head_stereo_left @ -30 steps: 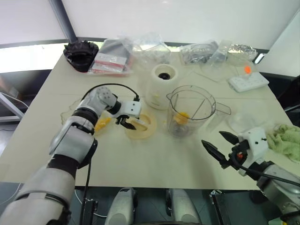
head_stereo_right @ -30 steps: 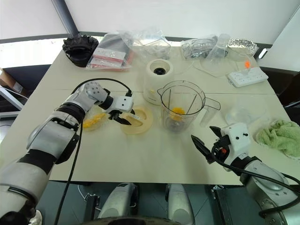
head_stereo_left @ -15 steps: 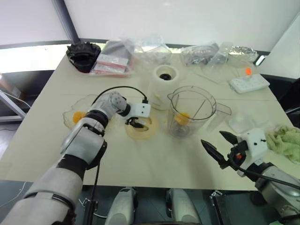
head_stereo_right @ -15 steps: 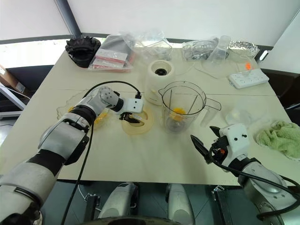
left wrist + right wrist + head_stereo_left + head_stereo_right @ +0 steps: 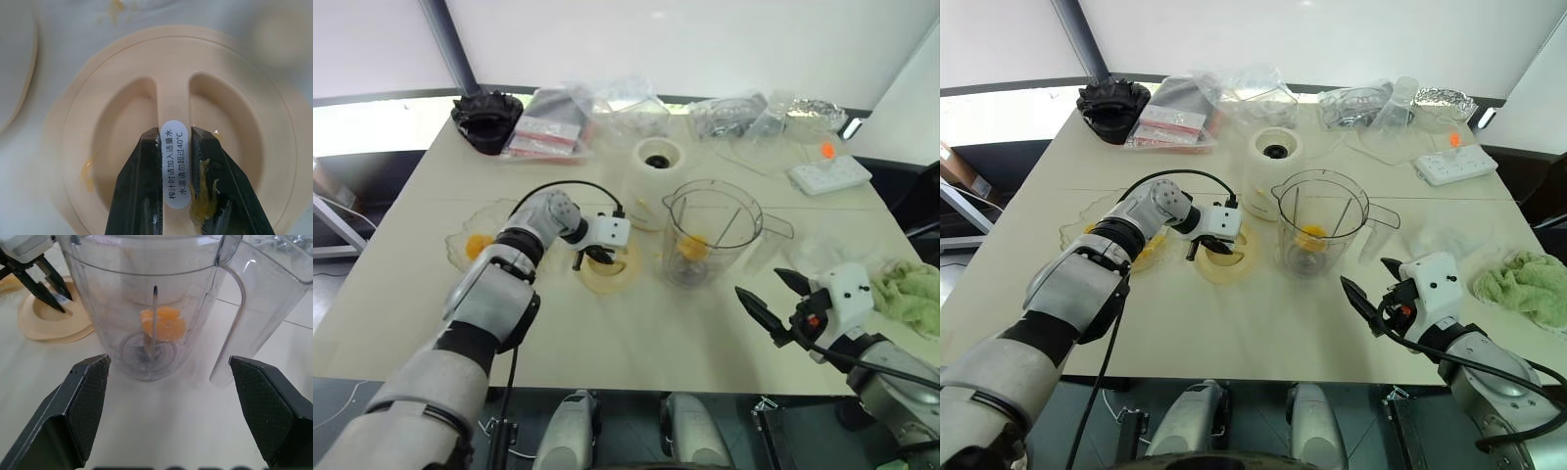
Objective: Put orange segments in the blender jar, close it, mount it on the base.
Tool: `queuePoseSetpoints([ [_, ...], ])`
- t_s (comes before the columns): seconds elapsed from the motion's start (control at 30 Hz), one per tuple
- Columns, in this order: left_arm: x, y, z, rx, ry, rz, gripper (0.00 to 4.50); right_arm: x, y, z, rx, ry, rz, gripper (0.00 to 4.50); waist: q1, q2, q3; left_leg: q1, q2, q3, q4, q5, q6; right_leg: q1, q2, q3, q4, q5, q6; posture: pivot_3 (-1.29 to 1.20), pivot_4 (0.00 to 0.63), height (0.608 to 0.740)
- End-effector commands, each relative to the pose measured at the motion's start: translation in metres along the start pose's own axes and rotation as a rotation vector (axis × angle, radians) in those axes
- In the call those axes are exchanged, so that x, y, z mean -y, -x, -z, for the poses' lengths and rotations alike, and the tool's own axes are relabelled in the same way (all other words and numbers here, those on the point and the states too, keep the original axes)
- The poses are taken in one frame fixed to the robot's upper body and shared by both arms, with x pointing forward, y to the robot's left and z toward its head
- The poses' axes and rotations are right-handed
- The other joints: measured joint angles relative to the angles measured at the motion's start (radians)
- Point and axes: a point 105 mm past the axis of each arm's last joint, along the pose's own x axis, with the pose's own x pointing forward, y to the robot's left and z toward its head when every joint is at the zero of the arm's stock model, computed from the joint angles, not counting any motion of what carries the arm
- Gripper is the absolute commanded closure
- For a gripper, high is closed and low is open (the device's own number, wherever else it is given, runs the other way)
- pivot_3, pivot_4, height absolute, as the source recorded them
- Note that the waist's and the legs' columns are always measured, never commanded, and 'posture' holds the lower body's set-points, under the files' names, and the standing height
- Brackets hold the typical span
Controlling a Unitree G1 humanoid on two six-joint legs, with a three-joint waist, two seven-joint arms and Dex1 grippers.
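so my left gripper (image 5: pixel 177 196) is down on the flat cream lid (image 5: pixel 607 269), fingers (image 5: pixel 137 196) pinched on the raised center rib with the little white sticker on it. there's some orange pulp smeared on one finger. the lid is lying flat on the desk (image 5: pixel 607 343), just beside the blender jar (image 5: pixel 713 230) on its left.

right gripper (image 5: pixel 171 401) is hanging low over the near right part of the desk, fingers spread wide with nothing between them, pointed at the jar.

the jar stands upright and uncovered mid-desk, handle toward the right, with orange segments (image 5: pixel 163 324) sitting at the bottom by the blade. the base (image 5: pixel 656 168) is right behind it, black socket up. more segments (image 5: pixel 478 242) are in the shallow clear dish (image 5: pixel 499 211) off to the left. green cloth (image 5: pixel 911 294) at the far right edge.
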Motion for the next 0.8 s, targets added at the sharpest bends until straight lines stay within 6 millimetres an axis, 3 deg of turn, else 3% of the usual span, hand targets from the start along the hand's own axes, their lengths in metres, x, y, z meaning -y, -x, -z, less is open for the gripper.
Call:
queuePoseSetpoints([
  [0.03, 0.0, 0.008, -0.001, 0.047, 0.035, 0.012, 4.25, 0.004, 0.001, -0.006, 0.022, 0.027, 0.028, 0.42, 0.0, 0.0, 0.0, -0.001, 0.0, 0.0, 0.0, 0.0, 0.0, -0.001, 0.0, 0.0, 0.0, 0.0, 0.0, 0.0, 0.15, 0.74],
  [0.17, -0.014, 0.035, -0.017, 0.216, 0.113, -0.018, 4.25, 0.01, -0.005, -0.003, 0.031, 0.016, 0.075, 0.42, 0.0, -0.002, 0.001, -0.002, -0.001, 0.001, 0.0, 0.0, 0.0, -0.003, 0.001, 0.0, 0.001, 0.0, 0.0, 0.0, 0.15, 0.74],
  [0.37, -0.021, 0.066, -0.027, 0.346, 0.117, -0.019, 4.25, 0.021, -0.014, 0.006, 0.03, 0.01, 0.152, 0.42, 0.0, -0.002, 0.001, -0.002, 0.0, 0.0, 0.0, 0.0, 0.0, -0.003, 0.0, 0.0, 0.001, 0.0, 0.0, 0.0, 0.15, 0.74],
  [0.8, -0.025, 0.08, -0.028, 0.458, 0.121, -0.097, 4.25, 0.042, -0.052, 0.0, 0.152, -0.041, 0.314, 0.42, -0.002, -0.002, 0.001, -0.002, -0.001, 0.001, 0.0, 0.0, 0.0, -0.003, 0.001, 0.0, 0.002, 0.0, 0.001, 0.0, 0.15, 0.74],
])
